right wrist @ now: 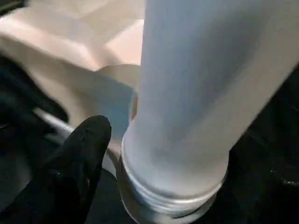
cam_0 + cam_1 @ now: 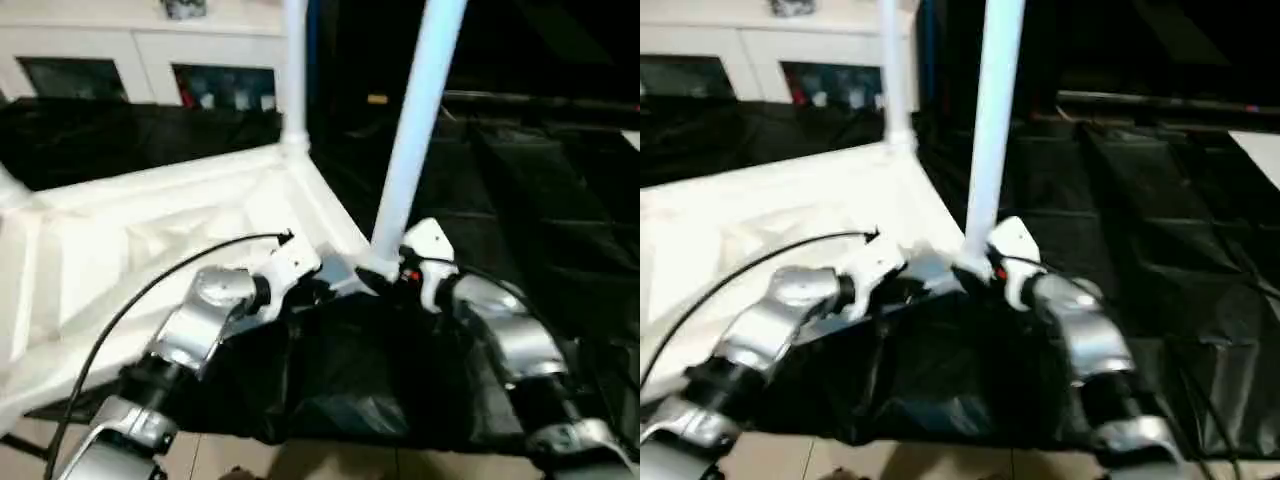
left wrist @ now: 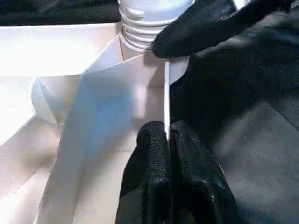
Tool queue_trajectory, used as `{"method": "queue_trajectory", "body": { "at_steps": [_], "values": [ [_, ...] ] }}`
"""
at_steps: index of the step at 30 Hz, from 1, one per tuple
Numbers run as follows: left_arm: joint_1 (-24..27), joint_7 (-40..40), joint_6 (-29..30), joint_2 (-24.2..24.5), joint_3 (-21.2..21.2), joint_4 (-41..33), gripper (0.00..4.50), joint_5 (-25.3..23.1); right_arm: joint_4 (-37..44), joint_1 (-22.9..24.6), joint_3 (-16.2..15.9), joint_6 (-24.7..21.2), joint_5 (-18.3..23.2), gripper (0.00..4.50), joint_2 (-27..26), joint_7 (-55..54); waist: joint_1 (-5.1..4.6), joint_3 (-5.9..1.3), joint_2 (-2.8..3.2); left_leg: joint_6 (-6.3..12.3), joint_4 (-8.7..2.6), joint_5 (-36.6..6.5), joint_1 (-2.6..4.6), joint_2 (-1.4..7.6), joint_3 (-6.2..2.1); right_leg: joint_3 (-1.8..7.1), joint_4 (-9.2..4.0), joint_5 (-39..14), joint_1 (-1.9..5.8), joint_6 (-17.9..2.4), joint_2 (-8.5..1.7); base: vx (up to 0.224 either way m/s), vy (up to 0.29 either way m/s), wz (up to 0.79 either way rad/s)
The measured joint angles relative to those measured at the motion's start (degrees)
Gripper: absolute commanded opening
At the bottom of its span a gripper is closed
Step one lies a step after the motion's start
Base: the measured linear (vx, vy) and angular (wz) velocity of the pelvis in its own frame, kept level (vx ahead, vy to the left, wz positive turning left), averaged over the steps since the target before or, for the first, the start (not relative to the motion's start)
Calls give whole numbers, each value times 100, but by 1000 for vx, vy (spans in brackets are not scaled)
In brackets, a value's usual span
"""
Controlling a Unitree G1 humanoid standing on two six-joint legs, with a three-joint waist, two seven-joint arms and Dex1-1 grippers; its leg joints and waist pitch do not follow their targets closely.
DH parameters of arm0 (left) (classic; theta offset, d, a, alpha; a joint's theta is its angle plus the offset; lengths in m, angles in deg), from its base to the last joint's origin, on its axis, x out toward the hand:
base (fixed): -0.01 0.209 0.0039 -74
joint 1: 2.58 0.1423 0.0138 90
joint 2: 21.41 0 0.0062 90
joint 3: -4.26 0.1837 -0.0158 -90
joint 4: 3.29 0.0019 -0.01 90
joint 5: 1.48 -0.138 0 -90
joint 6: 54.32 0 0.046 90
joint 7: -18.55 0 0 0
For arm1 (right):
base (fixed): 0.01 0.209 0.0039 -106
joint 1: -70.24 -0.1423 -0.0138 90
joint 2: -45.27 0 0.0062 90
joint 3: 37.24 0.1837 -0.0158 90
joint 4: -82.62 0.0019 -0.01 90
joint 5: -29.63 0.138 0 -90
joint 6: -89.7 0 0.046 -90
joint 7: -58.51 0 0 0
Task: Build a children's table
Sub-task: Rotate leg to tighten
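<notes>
The table top [image 2: 150, 240] lies upside down on a surface draped in black sheeting [image 2: 540, 200], with its ribbed underside facing up and its near right corner directly in front of the robot. A leg [image 2: 415, 120] stands in the socket of that near corner, leaning slightly to the right as it rises out of frame; in the right wrist view its threaded lower end [image 1: 173, 196] sits at the mouth of the socket. A second leg [image 2: 294, 70] stands upright in the far right corner socket. A further white part shows at the far left edge of the top; it is another leg. The left gripper [image 3: 169, 154] is at the near right corner, its two black fingers [image 3: 149, 158] pressed together on the thin upright rim of the table top, just near of the leg socket. The right gripper [image 2: 400, 272] is at the base of the near leg from the right side; one black finger [image 1: 79, 158] lies just beside the threaded end, and the pair is not yet closed on the leg. A white cabinet [image 2: 140, 60] with glass doors stands beyond the table, at the far left.
</notes>
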Motion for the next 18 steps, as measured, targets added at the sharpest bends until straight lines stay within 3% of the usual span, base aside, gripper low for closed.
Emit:
{"method": "queue_trajectory", "body": {
  "at_steps": [8, 10, 13, 18],
  "values": [
    [181, -904, -32, 451, 61, -295, 0, 338, 397, 74, -413, 114, 166, 384, 629, 1399, 123, 2, -10, 9, 3, 6, 0, 1, 0, -1, 3, 0, 0, 0, 0, 0, 0, 0],
    [181, -1050, -29, 499, 63, -301, 0, 347, 437, 80, -457, 115, 165, 352, 701, 1588, 126, 2, -12, 22, 3, 15, -2, 1, 3, 0, 3, 0, 0, 0, -1, 0, 0, 0],
    [182, -1340, -13, 637, 98, -346, 0, 419, 484, 88, -550, 87, 190, 348, 806, 1831, 125, 6, -25, 23, 3, 15, -2, 1, 4, -1, 2, 0, 0, 0, -1, 0, 0, 0],
    [183, -1492, 7, 738, 120, -410, 0, 476, 566, 92, -585, 14, 253, 300, 847, 1932, 123, 21, -58, 23, 3, 15, -2, 1, 4, 0, 3, 1, 0, -1, -1, 0, 0, 0]
  ]
}}
